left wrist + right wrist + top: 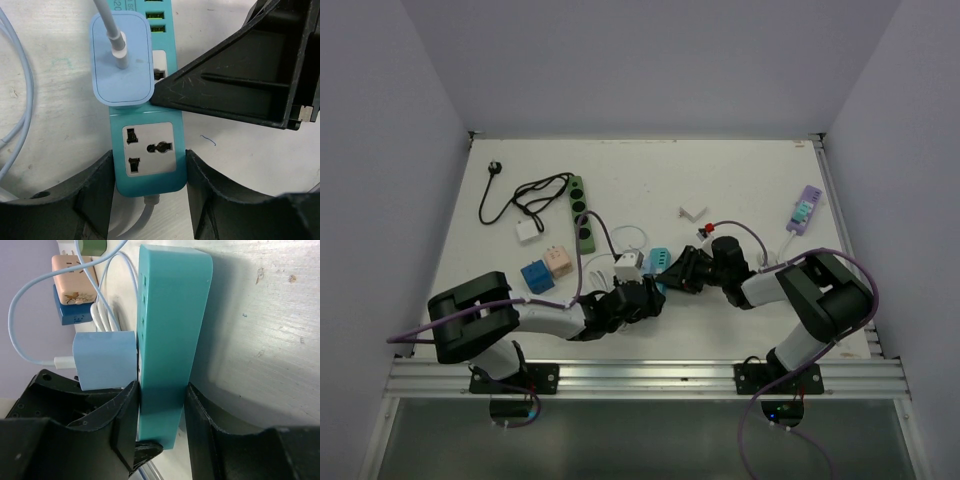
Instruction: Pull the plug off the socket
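Your left gripper (149, 157) clamps the power strip (150, 182) at its cord end. The plug (107, 75) sits just beyond, and your right gripper (162, 387) flanks the strip beside it — grip unclear.

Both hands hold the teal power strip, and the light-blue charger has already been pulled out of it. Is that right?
No. The light-blue charger is still plugged into the teal power strip, as the left wrist view shows. The left hand and right hand do both hold the strip.
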`<state>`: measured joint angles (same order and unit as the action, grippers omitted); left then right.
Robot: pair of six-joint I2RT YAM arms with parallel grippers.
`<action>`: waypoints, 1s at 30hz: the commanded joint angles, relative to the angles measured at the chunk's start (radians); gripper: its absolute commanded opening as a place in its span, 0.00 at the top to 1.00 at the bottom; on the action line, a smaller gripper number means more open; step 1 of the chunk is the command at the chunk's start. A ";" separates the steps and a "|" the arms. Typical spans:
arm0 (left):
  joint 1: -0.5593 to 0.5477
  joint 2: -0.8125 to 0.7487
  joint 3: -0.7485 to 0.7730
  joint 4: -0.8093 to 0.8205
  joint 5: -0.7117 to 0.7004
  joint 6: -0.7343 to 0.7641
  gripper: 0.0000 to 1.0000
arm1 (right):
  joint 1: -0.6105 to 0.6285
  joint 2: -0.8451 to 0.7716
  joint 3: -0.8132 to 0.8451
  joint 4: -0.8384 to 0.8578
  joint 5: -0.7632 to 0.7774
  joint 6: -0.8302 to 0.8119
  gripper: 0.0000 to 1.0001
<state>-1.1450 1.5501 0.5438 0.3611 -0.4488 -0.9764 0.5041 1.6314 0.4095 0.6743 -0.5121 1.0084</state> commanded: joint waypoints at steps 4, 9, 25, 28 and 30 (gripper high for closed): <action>0.027 -0.094 -0.042 0.105 0.015 -0.030 0.33 | 0.010 -0.034 0.014 -0.036 0.004 -0.062 1.00; 0.053 -0.180 -0.080 0.084 0.033 -0.027 0.08 | 0.010 -0.117 0.054 -0.208 0.052 -0.166 1.00; 0.165 -0.170 -0.007 0.053 0.096 0.047 0.11 | 0.010 -0.243 0.127 -0.518 0.147 -0.356 1.00; 0.183 -0.111 0.027 0.056 0.134 0.038 0.16 | 0.010 -0.246 0.124 -0.519 0.141 -0.358 1.00; 0.197 -0.081 0.041 0.082 0.157 0.033 0.20 | 0.010 -0.251 0.123 -0.522 0.142 -0.360 1.00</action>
<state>-0.9691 1.4380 0.5430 0.3973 -0.3313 -0.9638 0.5102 1.4120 0.5102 0.1871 -0.3981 0.7006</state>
